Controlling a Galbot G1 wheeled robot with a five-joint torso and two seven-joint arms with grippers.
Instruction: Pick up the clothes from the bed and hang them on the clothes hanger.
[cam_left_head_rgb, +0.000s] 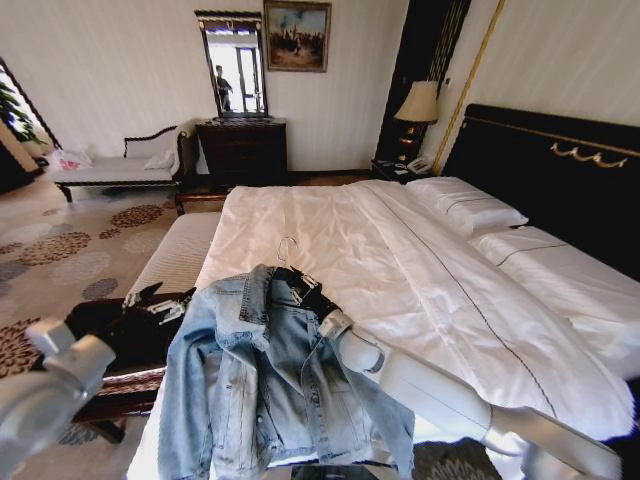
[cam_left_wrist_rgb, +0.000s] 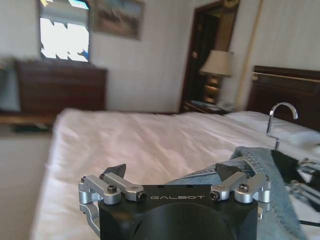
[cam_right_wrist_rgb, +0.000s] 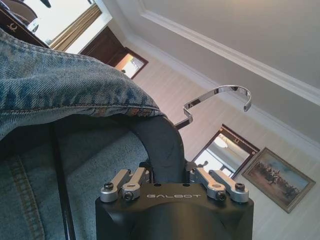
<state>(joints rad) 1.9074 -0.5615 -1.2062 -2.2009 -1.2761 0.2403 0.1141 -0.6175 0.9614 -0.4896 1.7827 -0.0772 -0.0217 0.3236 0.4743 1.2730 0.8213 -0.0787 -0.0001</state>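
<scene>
Nearby, bench (cam_left_head_rgb: 180, 255) beside hung jacket (cam_left_head_rgb: 260, 380).

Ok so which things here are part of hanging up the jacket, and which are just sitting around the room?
Part of the job:
denim jacket, draped on the hanger
clothes hanger, held by the right gripper
bed
left gripper, open beside the jacket

Just lying about:
lamp
dresser
mirror
painting
chaise lounge

I see the jacket (cam_left_head_rgb: 270, 380) is faded denim cloth with rough stitched seams, the hanger (cam_right_wrist_rgb: 165, 145) has matt black shoulders and a glossy metal hook, and the bed (cam_left_head_rgb: 400, 260) has smooth white sheets.
</scene>
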